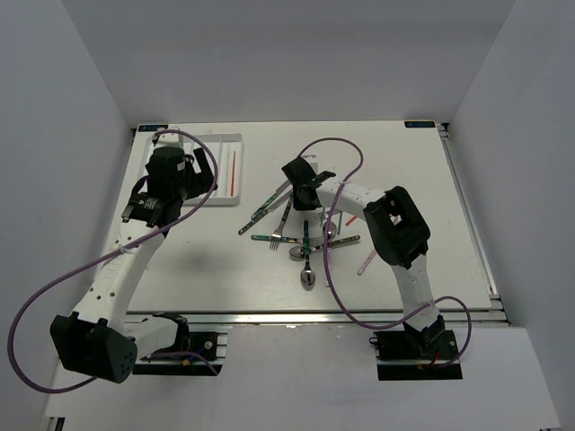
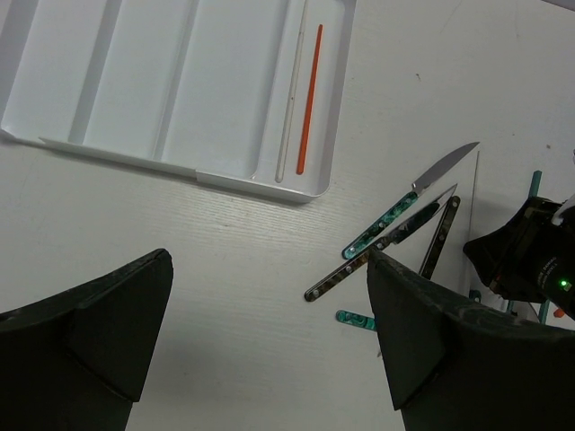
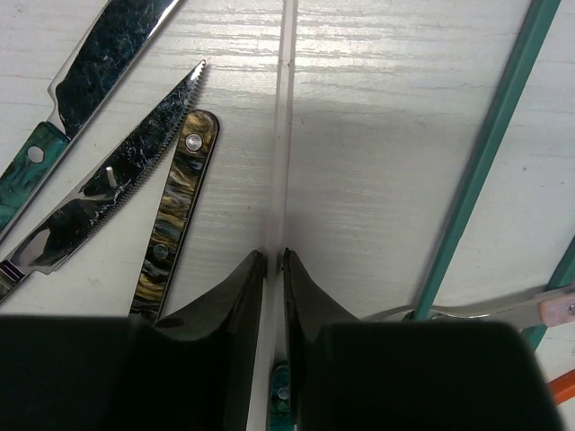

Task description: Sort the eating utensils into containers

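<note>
Between the right fingers (image 3: 235,310), one thin pale chopstick (image 3: 281,135)

knives (image 3: 117,193) close beside chopstick (image 3: 284,108) in right gripper (image 3: 274,258)

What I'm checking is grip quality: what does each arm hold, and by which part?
The right jaws pinch a thin pale chopstick partway along its shaft; how near an end cannot be told. The left jaws are open and hold nothing.

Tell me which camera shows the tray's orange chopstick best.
Left wrist: the orange chopstick lies whole and sharp in the tray's end compartment beside a white chopstick. The top view shows only a thin orange line; the right wrist view misses the tray.
</note>
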Robot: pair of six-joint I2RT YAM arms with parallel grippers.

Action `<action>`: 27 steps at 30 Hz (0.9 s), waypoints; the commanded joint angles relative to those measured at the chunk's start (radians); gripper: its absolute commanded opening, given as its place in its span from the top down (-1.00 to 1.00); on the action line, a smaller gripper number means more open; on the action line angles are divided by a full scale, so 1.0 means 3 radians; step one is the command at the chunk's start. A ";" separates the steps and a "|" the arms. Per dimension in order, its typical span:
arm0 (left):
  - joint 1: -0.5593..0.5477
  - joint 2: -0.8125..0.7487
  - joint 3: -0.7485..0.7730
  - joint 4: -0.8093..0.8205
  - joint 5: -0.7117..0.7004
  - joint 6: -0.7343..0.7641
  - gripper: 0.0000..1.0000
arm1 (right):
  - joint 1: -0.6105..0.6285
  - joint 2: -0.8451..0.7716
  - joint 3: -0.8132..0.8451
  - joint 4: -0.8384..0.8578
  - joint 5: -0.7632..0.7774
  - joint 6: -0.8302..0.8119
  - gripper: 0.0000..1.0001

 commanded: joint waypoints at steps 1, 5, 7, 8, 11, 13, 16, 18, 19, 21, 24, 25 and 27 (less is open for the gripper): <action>-0.0006 -0.0119 -0.0037 0.0034 0.0063 0.0040 -0.96 | 0.0010 0.0054 -0.0086 -0.0059 0.0064 0.0058 0.64; -0.0006 -0.0114 -0.0057 0.0050 0.0139 0.0020 -0.96 | 0.0010 0.0136 0.0046 -0.0110 0.0053 0.0084 0.88; -0.0006 -0.0120 -0.0073 0.0070 0.0195 0.0010 -0.96 | 0.0010 0.0146 0.0103 -0.0151 0.0033 0.0120 0.93; -0.0006 -0.0120 -0.0083 0.0080 0.0277 -0.0005 -0.96 | 0.0005 0.0136 0.0118 -0.0146 0.0007 0.0135 1.00; -0.0006 -0.0125 -0.0124 0.0177 0.0593 -0.0077 -0.96 | 0.0005 0.0034 0.0144 -0.0125 -0.0029 0.0247 1.00; -0.0006 -0.0140 -0.0215 0.0356 0.0818 -0.0159 -0.96 | 0.0005 -0.0134 0.0088 -0.0018 -0.0080 0.0304 1.00; -0.0006 -0.0211 -0.0511 0.0886 0.1513 -0.0459 -0.96 | 0.0005 -0.0496 -0.0218 0.0252 -0.0233 0.0329 1.00; -0.0006 -0.0252 -0.0669 0.1182 0.1717 -0.0634 -0.96 | 0.0005 -0.0737 -0.0326 0.0477 -0.0405 0.0334 1.00; -0.0006 -0.0263 -0.0747 0.1357 0.1826 -0.0726 -0.96 | 0.0005 -0.0992 -0.0600 0.0635 -0.0529 0.0294 1.00; -0.0006 -0.0278 -0.0905 0.1861 0.2101 -0.1058 -0.96 | 0.0005 -0.1238 -0.0908 0.1258 -0.1116 0.0187 1.00; -0.0011 -0.0237 -0.1161 0.2425 0.2276 -0.1381 -0.96 | 0.0005 -0.1592 -0.1420 0.2057 -0.2024 0.0115 1.00; -0.0016 -0.0176 -0.1202 0.2483 0.2327 -0.1411 -0.96 | 0.0005 -0.1709 -0.1573 0.2185 -0.2180 0.0130 1.00; -0.0032 -0.0110 -0.1218 0.2661 0.2425 -0.1483 -0.94 | 0.0005 -0.1786 -0.1691 0.2542 -0.2563 0.0267 1.00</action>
